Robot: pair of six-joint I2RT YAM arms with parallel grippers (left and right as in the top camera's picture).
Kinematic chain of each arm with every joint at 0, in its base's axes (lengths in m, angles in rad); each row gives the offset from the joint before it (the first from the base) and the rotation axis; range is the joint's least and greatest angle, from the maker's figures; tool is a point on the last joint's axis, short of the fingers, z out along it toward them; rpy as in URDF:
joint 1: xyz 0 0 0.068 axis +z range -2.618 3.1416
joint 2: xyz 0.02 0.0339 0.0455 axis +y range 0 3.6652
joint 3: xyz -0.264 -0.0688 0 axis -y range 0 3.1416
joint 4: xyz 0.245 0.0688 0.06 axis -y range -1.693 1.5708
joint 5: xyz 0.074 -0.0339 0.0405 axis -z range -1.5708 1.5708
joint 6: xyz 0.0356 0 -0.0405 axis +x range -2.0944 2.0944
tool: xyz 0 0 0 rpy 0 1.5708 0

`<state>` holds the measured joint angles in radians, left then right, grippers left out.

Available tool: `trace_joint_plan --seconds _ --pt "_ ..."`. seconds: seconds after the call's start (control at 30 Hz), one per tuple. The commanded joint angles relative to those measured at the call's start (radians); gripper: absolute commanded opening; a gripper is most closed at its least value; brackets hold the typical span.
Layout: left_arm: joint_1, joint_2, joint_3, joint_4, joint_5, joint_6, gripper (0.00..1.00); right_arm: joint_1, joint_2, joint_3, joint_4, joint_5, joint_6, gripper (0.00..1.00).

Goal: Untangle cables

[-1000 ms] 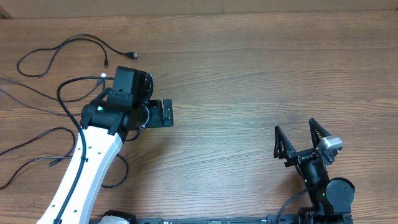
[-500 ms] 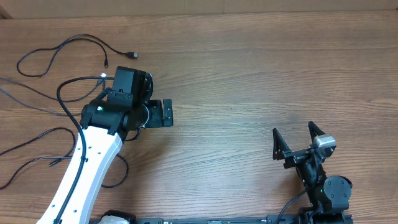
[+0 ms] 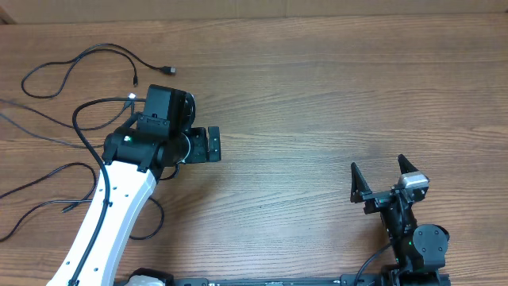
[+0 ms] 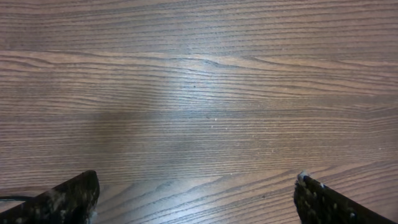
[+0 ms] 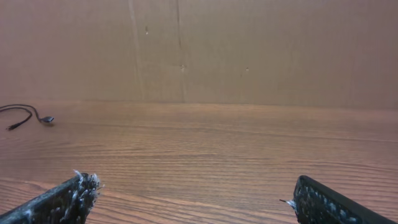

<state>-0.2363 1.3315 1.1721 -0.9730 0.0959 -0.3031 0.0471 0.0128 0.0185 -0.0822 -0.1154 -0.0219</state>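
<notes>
Both pincers stand wide open and hold nothing: the left pincer [image 3: 213,144] hangs over bare desk [image 3: 317,95], and its wrist view shows only wood grain between the fingers, while the right pincer [image 3: 378,164] sits at the near right corner, well apart from everything it is meant to handle. The cables [image 3: 79,59] lie spread over the left end of the desk, one loop ending in a dark plug [image 3: 167,70], other strands curving beside and under the left arm [image 3: 119,199] and running out past the left edge of the view. The main risk is likely that arm itself: a sweep toward the cords could catch a strand beneath it and drag or tighten the loops instead of loosening them. A thin cord lying flat is also hard to pinch, so the fingers may scrape the wood or close on nothing. The arm's own thicker wire runs among the strands and could be grabbed by mistake. A hard pull might send slack off the desk's edge. For the right pincer, any help means a long reach across.
</notes>
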Motion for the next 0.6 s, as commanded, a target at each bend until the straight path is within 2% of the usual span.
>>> trace_joint_plan --seconds 0.0,0.57 --pt "-0.006 -0.002 0.014 0.002 -0.007 0.019 0.99 -0.004 -0.01 -0.01 0.005 0.02 0.013 1.0" --pt "-0.006 -0.002 0.014 0.002 -0.007 0.019 1.0 -0.004 -0.01 -0.01 -0.003 0.055 -0.01 1.0"
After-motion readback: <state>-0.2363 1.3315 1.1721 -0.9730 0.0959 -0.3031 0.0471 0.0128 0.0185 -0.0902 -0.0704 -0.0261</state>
